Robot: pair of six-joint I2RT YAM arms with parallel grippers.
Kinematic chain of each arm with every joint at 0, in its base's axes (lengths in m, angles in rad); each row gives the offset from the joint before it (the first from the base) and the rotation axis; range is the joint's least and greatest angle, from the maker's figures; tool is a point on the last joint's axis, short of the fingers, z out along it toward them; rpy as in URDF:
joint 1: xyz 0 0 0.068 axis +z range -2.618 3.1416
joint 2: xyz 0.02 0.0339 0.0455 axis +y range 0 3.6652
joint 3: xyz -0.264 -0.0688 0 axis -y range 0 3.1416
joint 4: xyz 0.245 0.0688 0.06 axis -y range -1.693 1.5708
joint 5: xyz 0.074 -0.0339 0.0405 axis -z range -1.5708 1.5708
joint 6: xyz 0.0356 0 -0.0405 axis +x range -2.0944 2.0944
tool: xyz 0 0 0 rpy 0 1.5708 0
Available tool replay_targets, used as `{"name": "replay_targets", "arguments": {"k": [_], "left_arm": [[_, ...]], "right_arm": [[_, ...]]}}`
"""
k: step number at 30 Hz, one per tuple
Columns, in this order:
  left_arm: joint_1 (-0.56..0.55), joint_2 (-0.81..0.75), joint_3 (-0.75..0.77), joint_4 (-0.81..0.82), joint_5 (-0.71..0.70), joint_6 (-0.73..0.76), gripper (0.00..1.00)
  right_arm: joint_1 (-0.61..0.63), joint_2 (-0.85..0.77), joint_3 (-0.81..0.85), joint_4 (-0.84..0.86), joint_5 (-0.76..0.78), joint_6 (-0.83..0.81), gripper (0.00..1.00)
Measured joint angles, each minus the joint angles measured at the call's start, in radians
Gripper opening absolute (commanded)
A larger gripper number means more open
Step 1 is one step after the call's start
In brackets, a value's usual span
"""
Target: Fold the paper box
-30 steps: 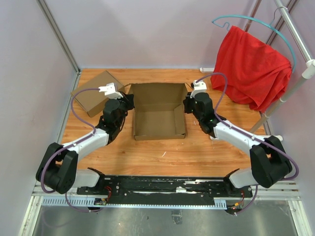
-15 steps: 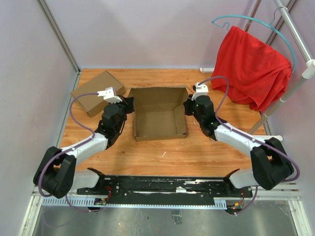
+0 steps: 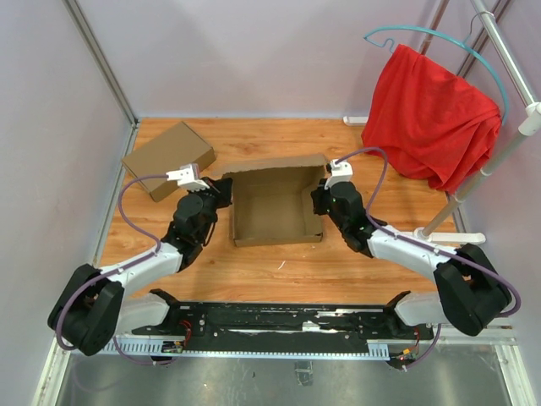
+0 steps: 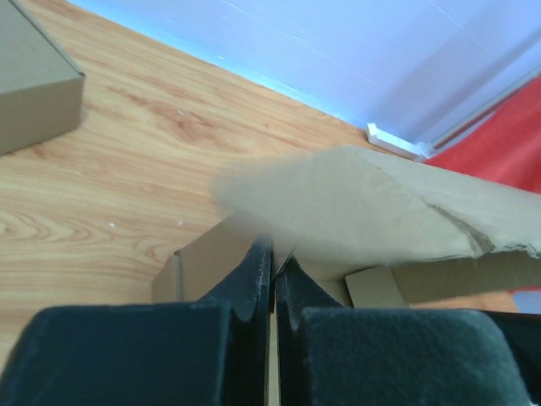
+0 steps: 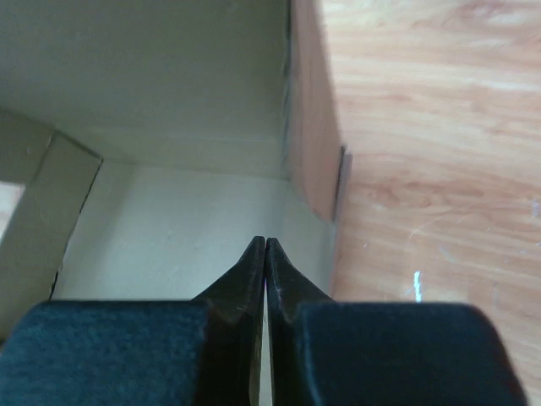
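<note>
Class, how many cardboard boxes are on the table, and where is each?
2. An open box lies in the middle of the table; a closed box sits near its far left corner. None seems hidden.

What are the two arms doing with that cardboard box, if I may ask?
Two robot arms are folding the paper box. The left pincer, shut, sits at the box's left rear corner, and the right pincer, also shut, over the middle of its right side. The lid is tilted up at the back, so the box is open.
</note>
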Motion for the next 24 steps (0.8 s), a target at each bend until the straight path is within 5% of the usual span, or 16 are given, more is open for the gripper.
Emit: {"name": "replay_targets", "arguments": {"k": [9,15,24], "left_arm": [[-0.055,-0.045,-0.077,0.04,-0.012,-0.024,0.0],[-0.068,-0.073,-0.125,0.055,-0.02,-0.039,0.0],[-0.072,-0.098,-0.135,0.031,-0.022,-0.04,0.0]], "right_arm": [[0.046,-0.001,-0.131,-0.037,0.032,0.038,0.01],[0.048,-0.078,-0.187,-0.064,0.033,0.066,0.42],[0.066,-0.539,-0.198,-0.384,0.023,0.07,0.48]]}}
